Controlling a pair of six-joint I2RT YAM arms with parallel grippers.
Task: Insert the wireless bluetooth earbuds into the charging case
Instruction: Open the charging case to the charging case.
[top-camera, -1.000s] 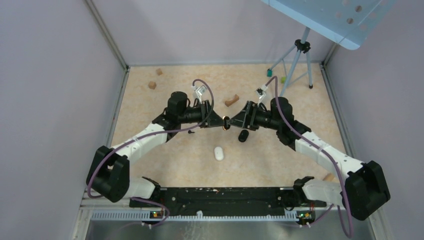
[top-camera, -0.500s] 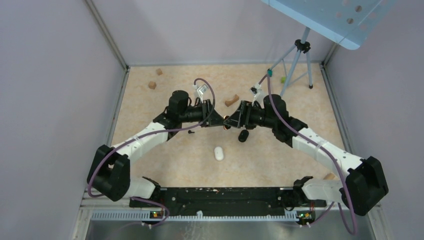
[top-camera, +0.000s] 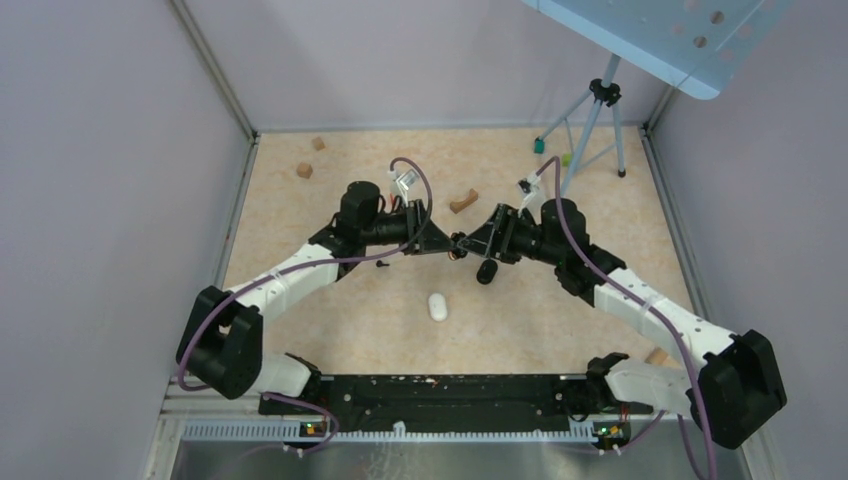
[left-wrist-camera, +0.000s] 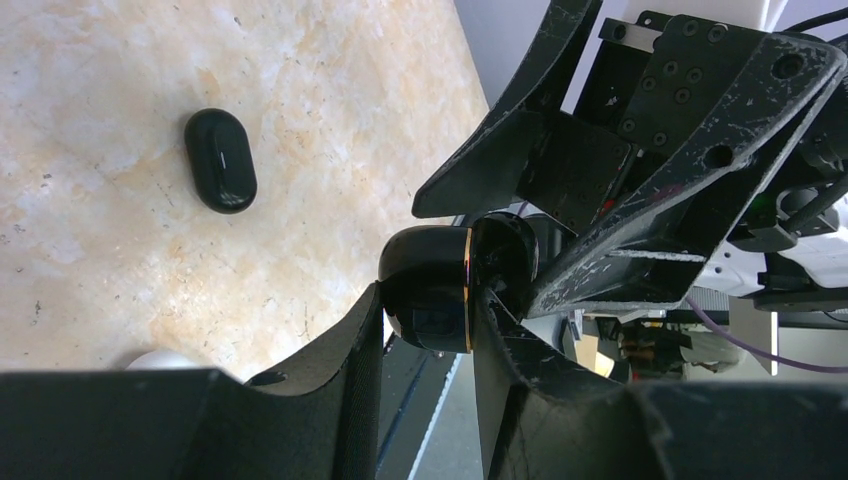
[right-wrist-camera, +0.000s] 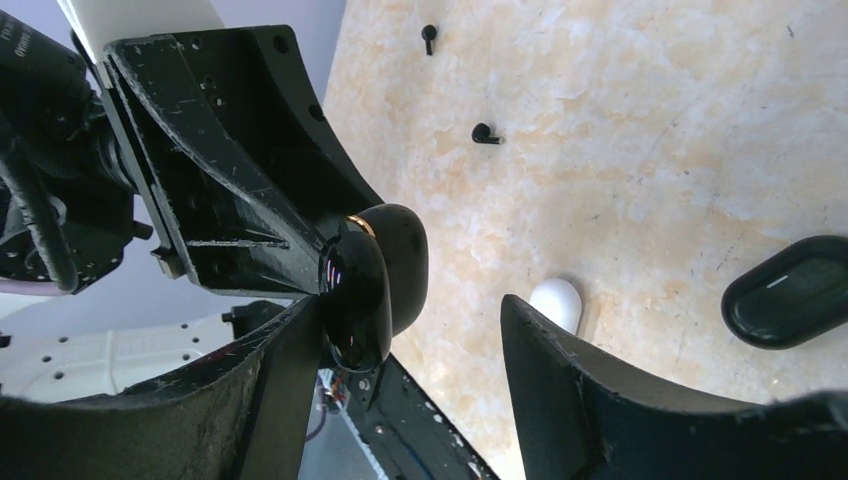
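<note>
One charging case, inside hidden | left end effector clamps it | right end effector apart

Surface is viewed whole from high behind the arm bases. Wrist views are taken close-up, low, aimed toward each other. The charging case between them and a black oval case are caught by all three.

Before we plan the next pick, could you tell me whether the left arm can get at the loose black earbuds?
Probably not yet: the left gripper is shut on the charging case. The earbuds lie uncovered on the table, so only that full grip hinders it.
</note>
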